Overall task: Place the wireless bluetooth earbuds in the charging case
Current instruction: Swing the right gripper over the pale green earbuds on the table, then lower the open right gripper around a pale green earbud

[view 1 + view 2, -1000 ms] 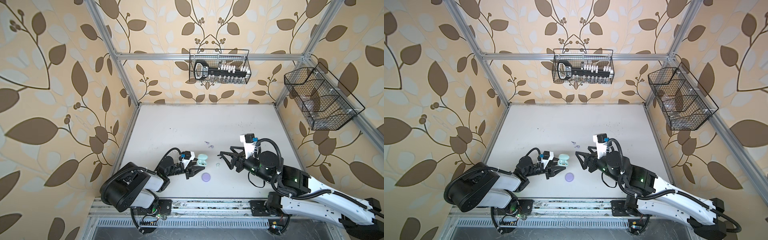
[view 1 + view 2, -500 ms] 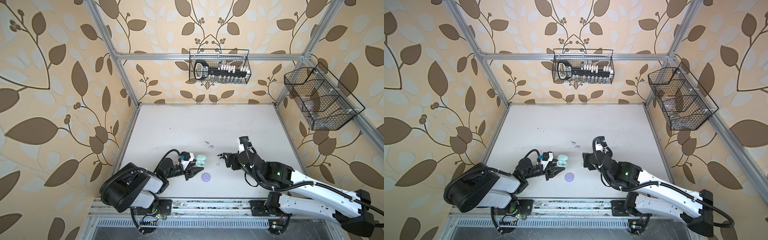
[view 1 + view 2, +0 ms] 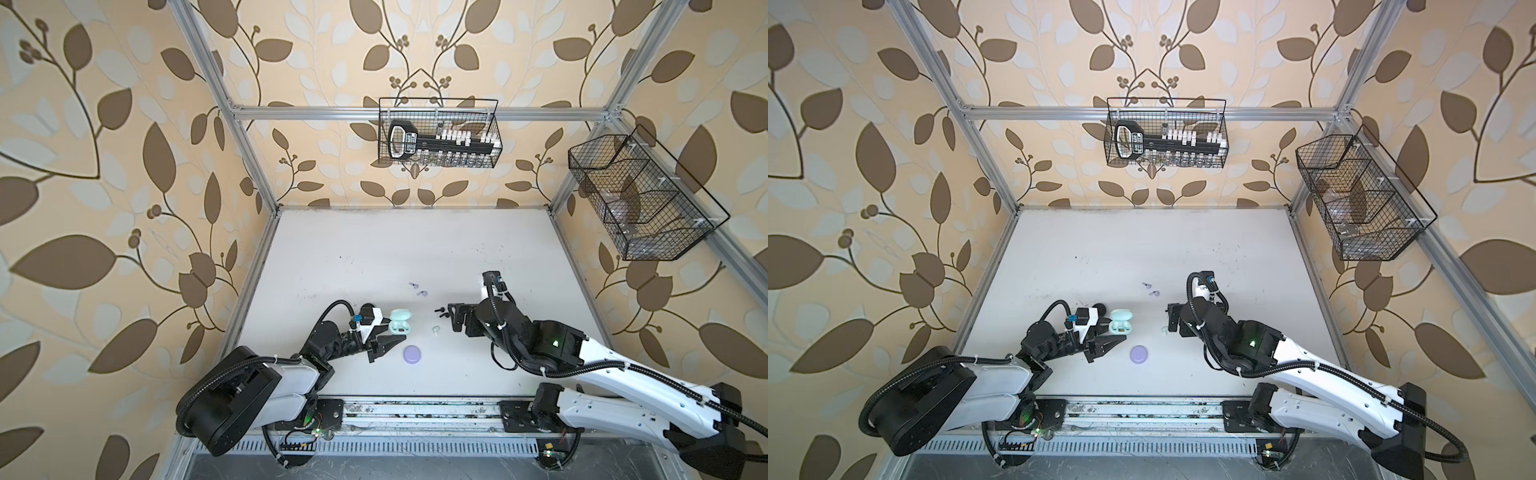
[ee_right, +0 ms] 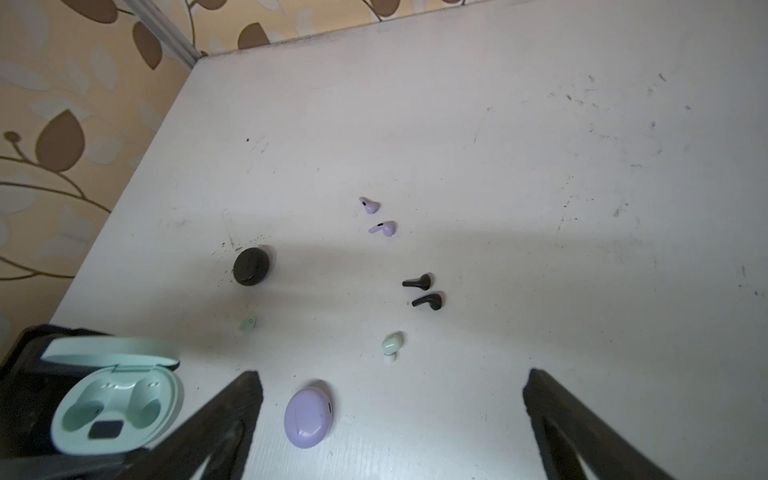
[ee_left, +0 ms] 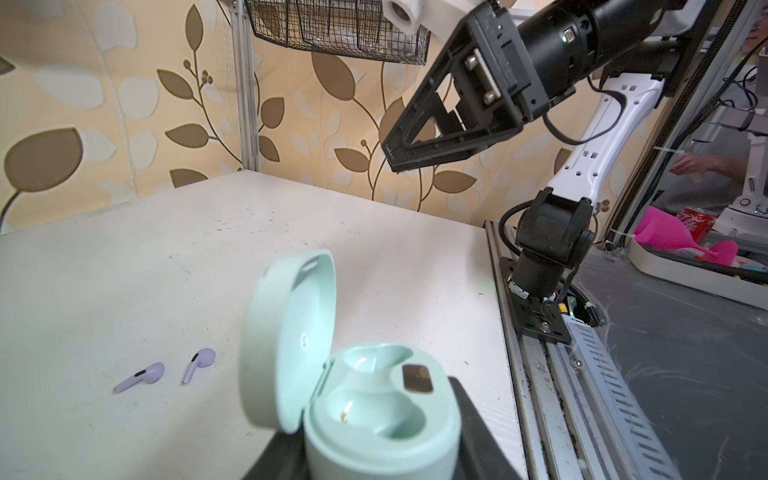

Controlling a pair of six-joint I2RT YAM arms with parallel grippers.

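Right jaws have tilted down and spread wide, empty; left jaws clamp the open mint case (image 4: pixel 116 399). Pick-up step: next, descend squarely over the mint earbud (image 4: pixel 392 344) on the desk (image 4: pixel 540 166).

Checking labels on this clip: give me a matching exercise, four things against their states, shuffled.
Things:
1. mint case
2. lilac case
3. black earbuds
4. right pincer

States:
A. open, holding nothing
B. lid shut, lying free on the table
C. lid open, gripped by the left pincer
D. a pair lying side by side, outside any case

Pairs: 1-C, 2-B, 3-D, 4-A
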